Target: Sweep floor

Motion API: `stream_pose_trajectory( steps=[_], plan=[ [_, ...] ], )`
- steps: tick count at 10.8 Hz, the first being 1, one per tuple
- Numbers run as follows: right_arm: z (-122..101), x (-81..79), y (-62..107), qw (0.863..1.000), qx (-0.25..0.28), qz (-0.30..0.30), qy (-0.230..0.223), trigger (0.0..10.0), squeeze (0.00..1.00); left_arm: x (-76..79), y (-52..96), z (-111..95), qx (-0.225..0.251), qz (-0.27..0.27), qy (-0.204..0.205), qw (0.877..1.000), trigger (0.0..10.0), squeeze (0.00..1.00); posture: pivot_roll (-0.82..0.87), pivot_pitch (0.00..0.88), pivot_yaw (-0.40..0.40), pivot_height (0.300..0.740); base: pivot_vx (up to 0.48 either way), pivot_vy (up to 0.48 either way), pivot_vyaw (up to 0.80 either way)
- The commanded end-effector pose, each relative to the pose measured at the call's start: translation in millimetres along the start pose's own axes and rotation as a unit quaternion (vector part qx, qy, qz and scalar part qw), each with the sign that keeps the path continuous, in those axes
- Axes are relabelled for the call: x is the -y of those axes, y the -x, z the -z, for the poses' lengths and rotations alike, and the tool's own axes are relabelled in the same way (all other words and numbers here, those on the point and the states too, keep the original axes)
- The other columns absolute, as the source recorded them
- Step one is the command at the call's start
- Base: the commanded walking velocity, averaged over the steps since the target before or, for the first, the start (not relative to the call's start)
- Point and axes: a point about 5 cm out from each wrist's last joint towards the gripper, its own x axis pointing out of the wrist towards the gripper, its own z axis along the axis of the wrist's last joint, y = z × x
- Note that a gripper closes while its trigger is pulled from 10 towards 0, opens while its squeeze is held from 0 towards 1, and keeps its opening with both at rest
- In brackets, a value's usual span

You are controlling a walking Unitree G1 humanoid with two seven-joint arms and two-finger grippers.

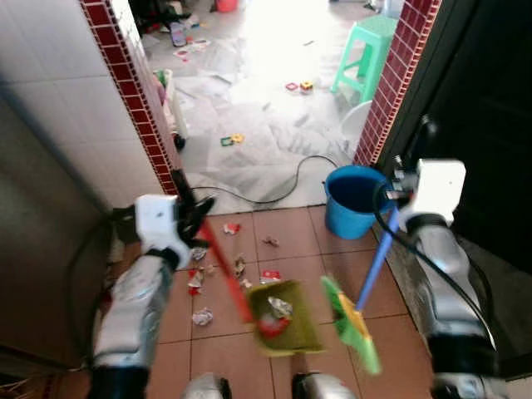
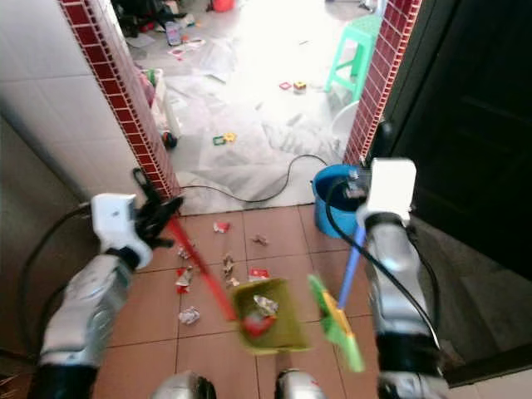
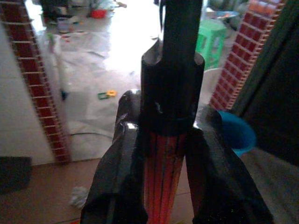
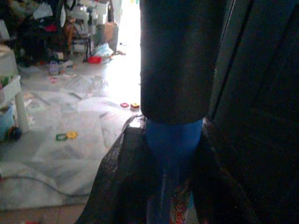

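My left gripper (image 1: 196, 214) is shut on the red handle (image 1: 223, 270) of a green dustpan (image 1: 287, 326), which hangs low over the tiled floor with a crumpled scrap (image 1: 279, 307) in it. My right gripper (image 1: 394, 193) is shut on the blue handle (image 1: 376, 262) of a green broom (image 1: 353, 322), whose head sits just right of the dustpan. Several paper scraps (image 1: 202, 316) and red wrappers (image 1: 271, 275) lie on the terracotta tiles left of and behind the pan. In the wrist views the black fingers (image 3: 117, 186) clamp the red handle (image 3: 161, 182), and the fingers (image 4: 114, 186) clamp the blue handle (image 4: 170, 158).
A blue bucket (image 1: 353, 199) stands by the right brick doorpost (image 1: 391, 91). A black cable (image 1: 274, 195) crosses the threshold. The left post (image 1: 137, 100) and white tiled wall hem the left side. Beyond lie a green stool (image 1: 366, 54) and scattered toys (image 1: 231, 140) on grey sheeting. A dark door (image 1: 490, 125) is at right.
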Motion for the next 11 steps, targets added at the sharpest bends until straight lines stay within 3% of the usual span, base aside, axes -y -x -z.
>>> stream_pose_trajectory(
  steps=[1,3,4,6,9,11],
  plan=[
    [-5.1,3.2,4.6,1.0,0.014,-0.002,0.005,10.0,0.0,-6.7,5.9,-10.8,0.024,-0.004,-0.011,1.0,10.0,0.0,-0.13,0.0,0.084,0.74,0.0,0.0,0.0],
    [6.1,6.2,25.9,1.0,-0.006,-0.011,0.016,10.0,0.0,3.1,17.2,-2.5,0.013,0.011,-0.005,1.0,10.0,0.0,-0.13,0.0,0.069,0.74,0.0,0.0,0.0],
    [8.7,2.2,27.9,0.999,-0.01,-0.023,0.032,10.0,0.0,6.5,12.0,-5.0,0.022,0.011,0.013,1.0,10.0,0.0,-0.15,0.0,0.035,0.74,0.0,0.0,0.0],
    [5.2,-2.6,24.9,0.998,-0.006,-0.043,0.037,10.0,0.0,7.6,5.4,-7.4,0.028,0.008,0.015,0.999,10.0,0.0,-0.15,0.0,0.043,0.74,0.0,0.0,0.0],
    [4.6,12.0,12.2,1.0,0.002,0.001,0.031,10.0,0.0,7.7,3.6,-0.4,0.011,0.032,0.022,0.999,10.0,0.0,-0.16,0.0,0.099,0.74,0.0,0.0,0.0],
    [-16.6,9.9,-2.3,0.998,0.019,0.003,-0.055,10.0,0.0,12.4,-0.5,6.3,-0.003,0.05,0.017,0.999,10.0,0.0,-0.17,0.0,0.111,0.74,0.0,0.0,0.0]
  ],
)
